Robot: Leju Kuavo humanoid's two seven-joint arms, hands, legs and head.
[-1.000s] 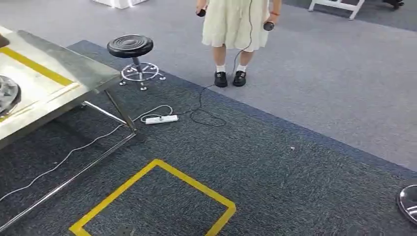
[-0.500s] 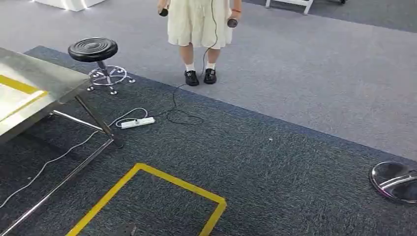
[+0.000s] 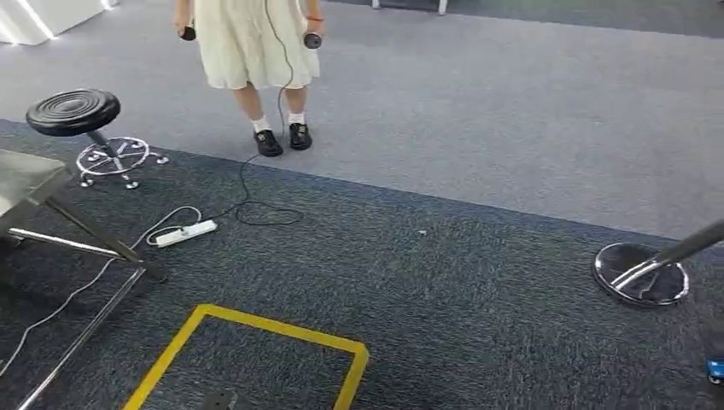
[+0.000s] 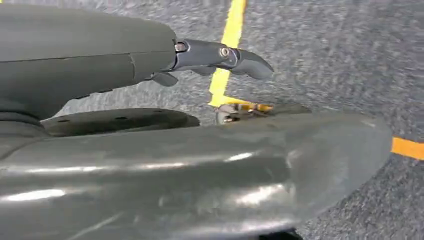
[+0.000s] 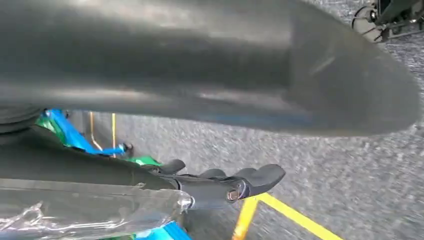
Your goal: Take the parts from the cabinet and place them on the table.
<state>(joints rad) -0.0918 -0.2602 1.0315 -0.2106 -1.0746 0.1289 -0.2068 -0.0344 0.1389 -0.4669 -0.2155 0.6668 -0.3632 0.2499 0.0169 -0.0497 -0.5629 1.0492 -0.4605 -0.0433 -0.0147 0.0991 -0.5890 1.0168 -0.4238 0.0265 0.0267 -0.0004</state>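
- The head view looks down at dark carpet (image 3: 444,282) that meets paler grey floor (image 3: 512,111) farther off.
- A steel table (image 3: 24,181) corner shows at the left edge, with its legs (image 3: 90,229) running down to the carpet.
- A black stool (image 3: 73,113) on a chromed base stands just beyond the table, near the carpet's edge.
- A white power strip (image 3: 185,232) lies on the carpet beside the table legs; its cable (image 3: 256,209) loops toward a person (image 3: 252,43).
- The person stands on the grey floor in a pale skirt and black shoes, with a dark controller (image 3: 312,40) in each hand.
- Yellow tape (image 3: 256,329) marks a square on the carpet near the bottom of the view.
- A round chromed base (image 3: 642,275) with a slanting pole rests on the carpet at the right.
- A small blue object (image 3: 715,369) sits at the right edge; what it is I cannot tell.
- In the left wrist view the left hand (image 4: 150,75) hangs over carpet and yellow tape; its fingers (image 4: 220,54) reach forward, loosely bent, with nothing between them and the thumb.
- In the right wrist view the right hand (image 5: 150,185) hangs over carpet too; its dark fingers (image 5: 250,181) curl slightly, and crinkled clear wrapping (image 5: 90,210) lies against the palm side, but whether the hand grips it I cannot tell.
- Blue and green pieces (image 5: 75,140) show behind the right hand, blurred.
- The parts cannot be made out, so their place cannot be told.
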